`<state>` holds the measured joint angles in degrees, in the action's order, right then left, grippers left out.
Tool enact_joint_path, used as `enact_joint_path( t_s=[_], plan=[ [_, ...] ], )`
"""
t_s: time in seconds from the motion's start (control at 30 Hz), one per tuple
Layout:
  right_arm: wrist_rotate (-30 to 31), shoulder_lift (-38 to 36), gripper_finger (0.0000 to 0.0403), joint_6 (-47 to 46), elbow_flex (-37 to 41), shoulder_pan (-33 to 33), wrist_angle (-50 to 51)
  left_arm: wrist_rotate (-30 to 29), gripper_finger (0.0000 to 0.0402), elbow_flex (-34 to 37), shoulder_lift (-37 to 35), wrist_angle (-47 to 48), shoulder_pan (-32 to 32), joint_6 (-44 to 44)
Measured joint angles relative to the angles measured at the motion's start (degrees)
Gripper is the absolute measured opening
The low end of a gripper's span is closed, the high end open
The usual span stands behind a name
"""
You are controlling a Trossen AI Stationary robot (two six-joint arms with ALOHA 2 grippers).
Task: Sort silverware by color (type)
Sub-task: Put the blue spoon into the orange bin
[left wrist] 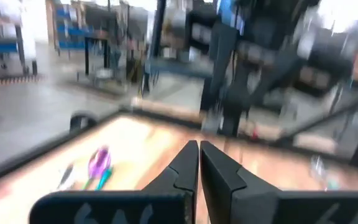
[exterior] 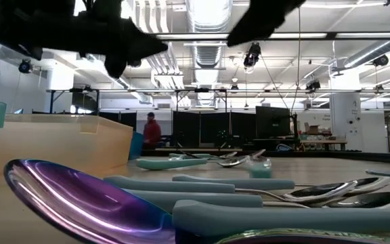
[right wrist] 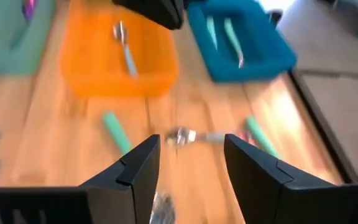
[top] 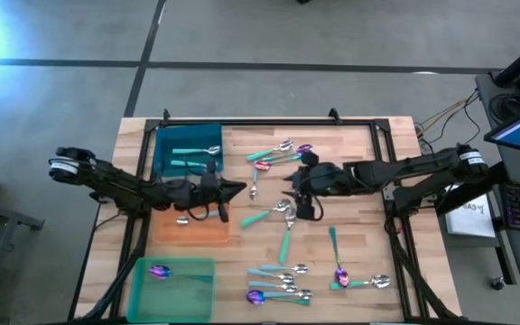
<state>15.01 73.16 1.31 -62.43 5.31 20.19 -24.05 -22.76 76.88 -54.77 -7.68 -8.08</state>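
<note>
the left gripper (top: 238, 189) hangs over the table (top: 359, 226) just past the orange tray (top: 197, 230), its fingers (left wrist: 185, 171) pressed together and holding nothing. behind it, toward its own arm, the orange tray carries one pale-handled spoon (right wrist: 124, 46). beside that tray, on the far side, the blue tray (top: 165, 149) holds two teal-handled spoons (top: 192, 152). on the near side sits the green tray (top: 143, 280) with one purple-headed spoon (top: 159, 271) in it.

between the two grippers a silver spoon (right wrist: 188, 135) lies on the bare wood, and a teal handle (right wrist: 115, 132) lies close by.

the right gripper (top: 289, 183) is near the middle of the table, facing the left one, its fingers (right wrist: 138, 168) spread apart and empty. the silver spoon lies just ahead of its tips. to its far side a loose cluster of teal-handled spoons (top: 273, 155) lies with two purple heads among them. under and just beside it, more silver-headed spoons (top: 283, 209) lie scattered. toward the near edge a group of pale-blue-handled spoons (top: 278, 280) lies together, with a purple head (top: 255, 296) at their end. nearer the right arm's side, a teal-handled purple spoon (top: 338, 271) lies next to another silver one (top: 377, 283).

in the low view a large purple spoon bowl (exterior: 73, 193) fills the foreground with pale handles (exterior: 242, 203) stacked behind it. a person (exterior: 152, 131) stands far back in the room.
</note>
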Motion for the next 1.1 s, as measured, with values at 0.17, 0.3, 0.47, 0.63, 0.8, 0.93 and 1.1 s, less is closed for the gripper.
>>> enact_joint_path(
  t_s=[0.17,0.3,0.47,0.63,0.8,0.93,1.1],
  plan=[
    [2.48,0.43,0.0169,-2.82,1.03,-0.10,5.68,0.09,0.0019,-2.07,-0.55,15.35,0.64,-2.36],
    [7.39,1.09,0.0167,-2.85,1.64,-0.51,7.33,0.17,0.0062,-7.91,0.06,29.37,0.74,-2.95],
    [9.04,2.07,0.0167,-7.12,1.70,-2.15,13.29,-4.47,0.0122,-17.87,0.06,50.03,0.83,-8.84],
    [8.94,1.95,0.0166,-17.37,1.86,-2.74,24.92,-7.43,0.0149,-22.26,0.04,58.83,0.84,-15.74],
    [3.12,1.90,0.0166,-29.20,2.32,-2.65,34.38,-3.56,0.0146,-21.72,0.06,58.77,0.73,-17.00],
    [-4.37,1.91,0.0166,-36.03,4.30,-1.86,34.86,-4.41,0.0139,-21.36,0.06,58.72,0.76,-18.14],
    [-4.44,3.61,0.0166,-36.13,4.90,-1.60,32.10,-5.03,0.0134,-21.40,0.06,58.72,0.76,-17.43]
  ],
)
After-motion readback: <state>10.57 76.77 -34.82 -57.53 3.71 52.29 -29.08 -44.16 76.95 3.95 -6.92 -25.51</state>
